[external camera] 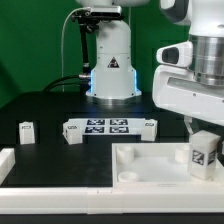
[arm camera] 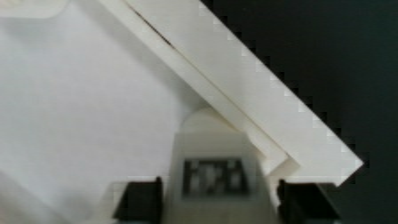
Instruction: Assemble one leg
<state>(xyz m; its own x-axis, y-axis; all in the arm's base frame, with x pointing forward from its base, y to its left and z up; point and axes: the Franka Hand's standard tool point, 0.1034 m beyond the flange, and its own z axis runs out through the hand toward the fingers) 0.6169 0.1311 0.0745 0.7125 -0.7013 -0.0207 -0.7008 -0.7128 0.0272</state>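
My gripper [external camera: 203, 138] is shut on a leg [external camera: 204, 152], a small white block with a black-and-white tag facing the camera. It holds the leg upright at the right corner of the large white tray [external camera: 140, 160], on the exterior view's right. I cannot tell whether the leg touches the tray. In the wrist view the tagged leg [arm camera: 217, 175] sits between the two dark fingers [arm camera: 139, 196], with the tray's flat floor [arm camera: 89, 100] and its raised rim [arm camera: 249, 90] beyond it. The gripper [arm camera: 221, 196] closes on the leg's sides.
The marker board [external camera: 100, 127] lies mid-table. One loose leg [external camera: 27, 131] stands at the exterior view's left, another [external camera: 148, 124] by the board's right end. The robot base [external camera: 110, 75] is behind. A white piece [external camera: 6, 165] lies at the left edge.
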